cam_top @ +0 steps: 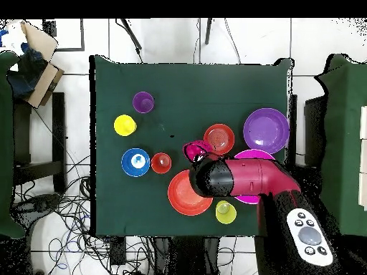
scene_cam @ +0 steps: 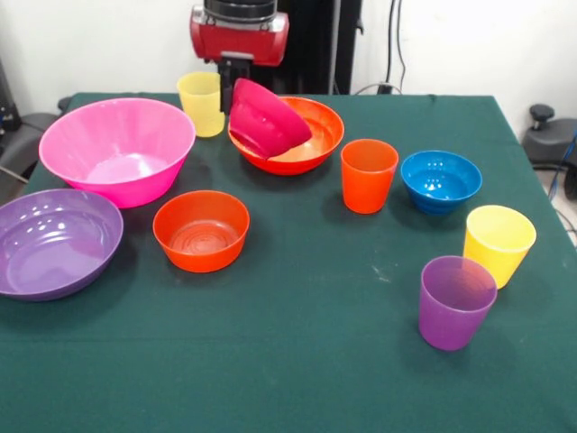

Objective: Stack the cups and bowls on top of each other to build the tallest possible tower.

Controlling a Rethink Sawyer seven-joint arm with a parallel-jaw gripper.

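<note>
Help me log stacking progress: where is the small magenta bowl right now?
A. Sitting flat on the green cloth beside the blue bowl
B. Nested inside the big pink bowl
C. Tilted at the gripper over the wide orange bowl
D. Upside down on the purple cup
C: in the front view the small magenta bowl hangs tilted just below the gripper, over the near-left rim of the wide orange bowl; whether it touches that bowl is unclear.

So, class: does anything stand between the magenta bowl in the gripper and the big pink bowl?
Nothing directly between magenta bowl and big pink bowl. A yellow cup stands just beside that gap, on the robot's side, and might get clipped.
</note>
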